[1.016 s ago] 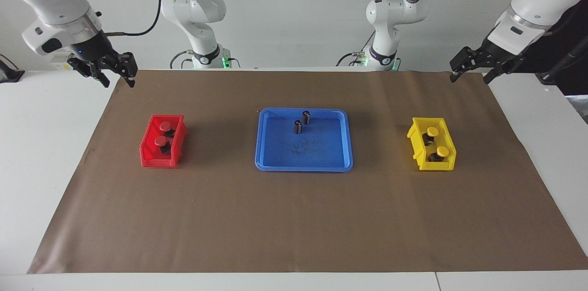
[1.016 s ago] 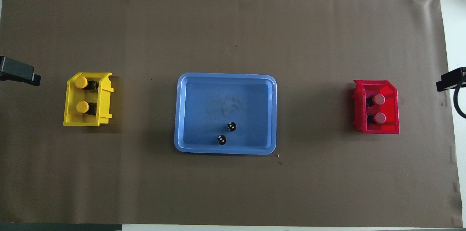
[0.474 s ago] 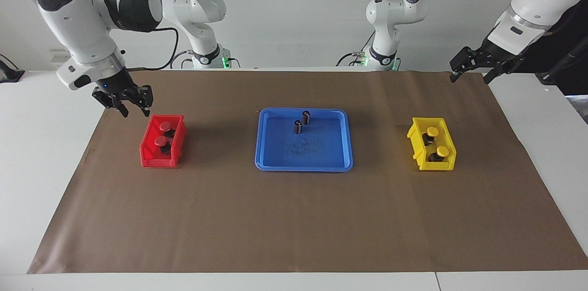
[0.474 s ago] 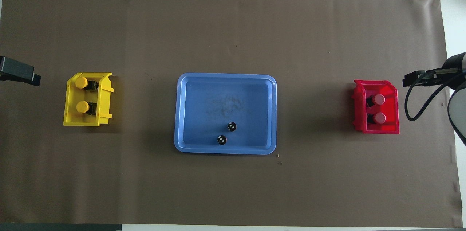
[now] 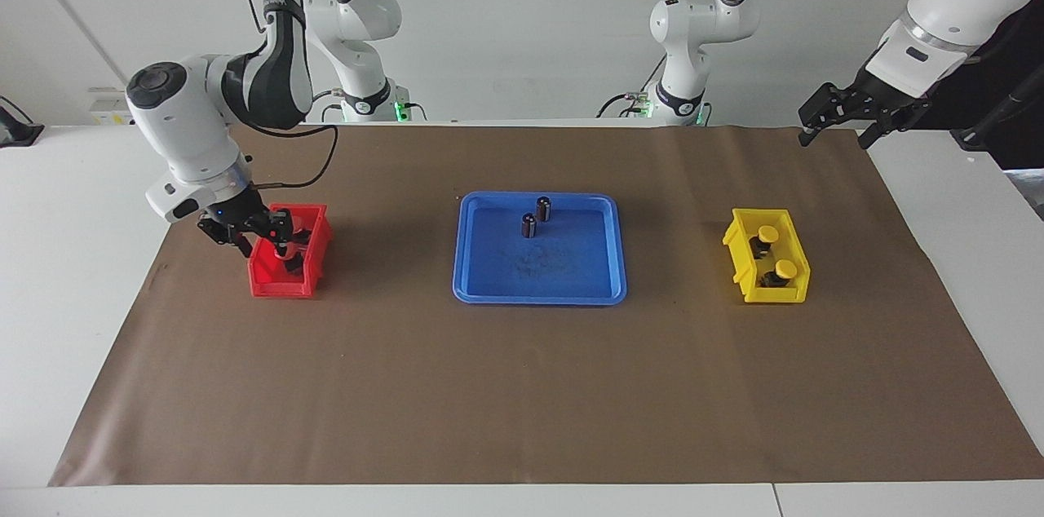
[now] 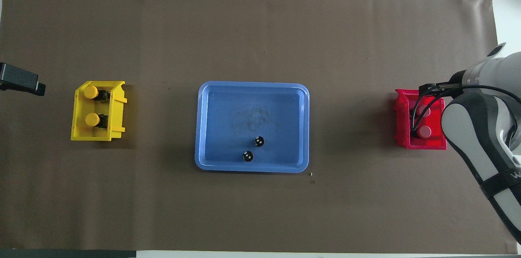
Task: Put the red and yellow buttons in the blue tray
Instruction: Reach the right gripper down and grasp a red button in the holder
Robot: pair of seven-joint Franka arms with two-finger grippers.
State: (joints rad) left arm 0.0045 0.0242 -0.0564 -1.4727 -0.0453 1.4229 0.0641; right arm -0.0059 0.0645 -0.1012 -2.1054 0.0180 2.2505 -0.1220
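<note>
Tabletop [image 5: 73, 272], white, under a brown paper sheet [image 5: 522, 386] that carries everything.

Right arm reaches in from its end of the tabletop. Right gripper [image 5: 263, 240] hangs low over the red bin [image 5: 281, 276], down among its contents; its jaws stand part open; whether they touch a button cannot be told. Left arm waits. Left gripper [image 5: 833, 125] is raised over the sheet's edge at its own end, jaws spread, holding nothing.

Blue tray [image 6: 252, 87] at the middle of the sheet. Overhead, taking the tray as dial centre: yellow bin [image 6: 79, 134] at 9 o'clock, red bin at 3 o'clock, both well apart from it.

Two red buttons [image 6: 424, 131] lie in the red bin, partly covered by the arm. Two yellow buttons [image 6: 92, 119] in the yellow bin, side by side. None in the tray.

Two dark cylinders [image 6: 248, 156] stand upright inside the tray, near its 6 o'clock rim, close together, not touching.
</note>
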